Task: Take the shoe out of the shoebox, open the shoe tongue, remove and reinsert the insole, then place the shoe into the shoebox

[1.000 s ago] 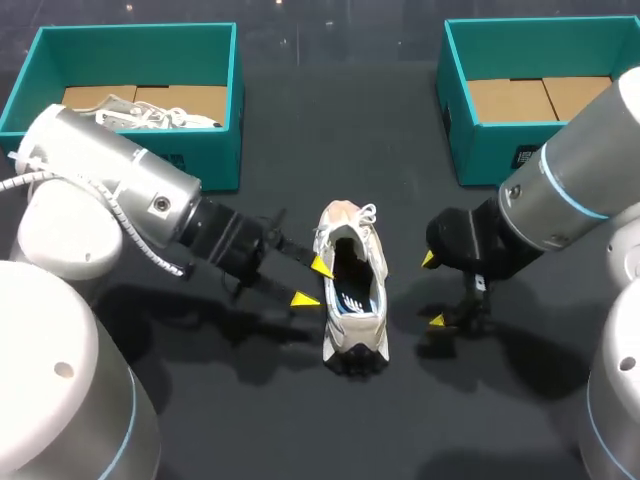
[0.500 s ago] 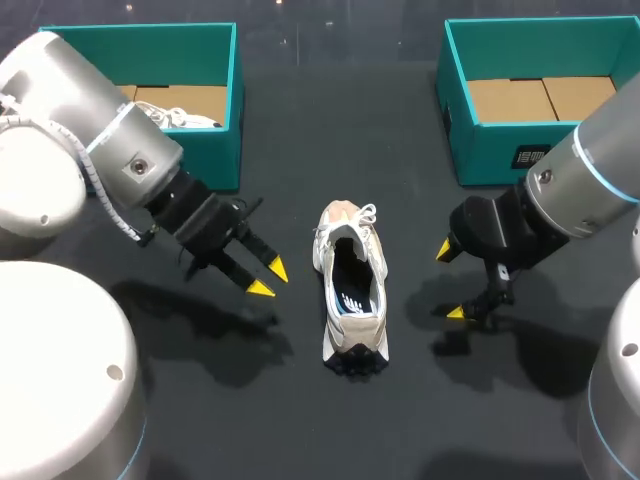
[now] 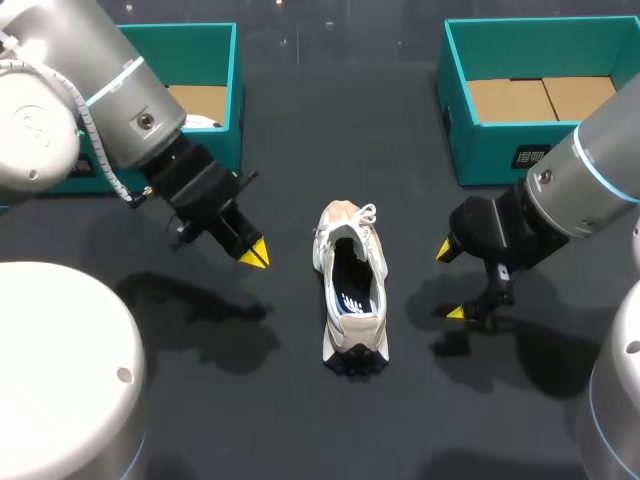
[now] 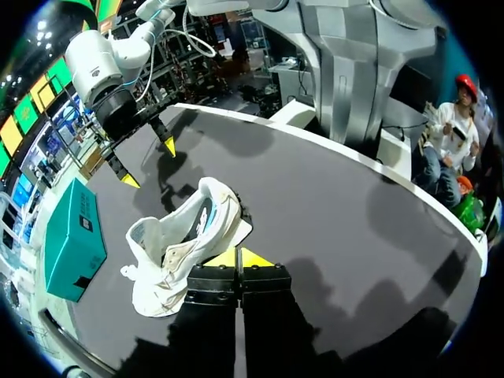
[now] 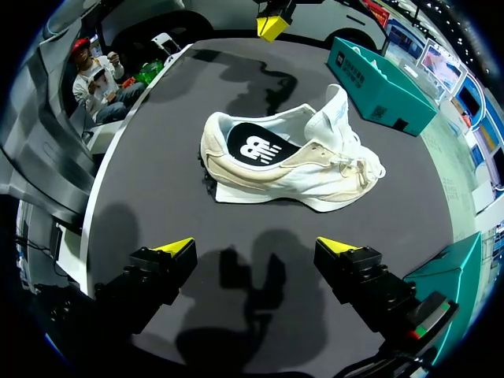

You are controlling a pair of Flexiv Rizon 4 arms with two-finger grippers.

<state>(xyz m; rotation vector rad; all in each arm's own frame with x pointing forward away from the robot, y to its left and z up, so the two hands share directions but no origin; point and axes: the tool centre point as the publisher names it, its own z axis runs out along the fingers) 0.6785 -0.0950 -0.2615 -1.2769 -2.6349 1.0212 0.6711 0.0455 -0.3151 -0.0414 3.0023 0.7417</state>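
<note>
Teal shoebox (image 3: 237, 100) stands behind and left of the shoe (image 3: 352, 290), which lies on the black table. Left of the shoe, apart from it, the left gripper (image 3: 253, 254) has its tips pressed together, empty. Right of the shoe, the right gripper (image 3: 450, 281) is spread wide, holding nothing.

Shoe (image 3: 352, 290) mid-table (image 3: 300, 410). Left shoebox (image 3: 222, 150) at 10 o'clock, right shoebox (image 3: 485, 155) at 2. Left gripper (image 3: 253, 253) at 9, right gripper (image 3: 449, 281) at 3.
</note>
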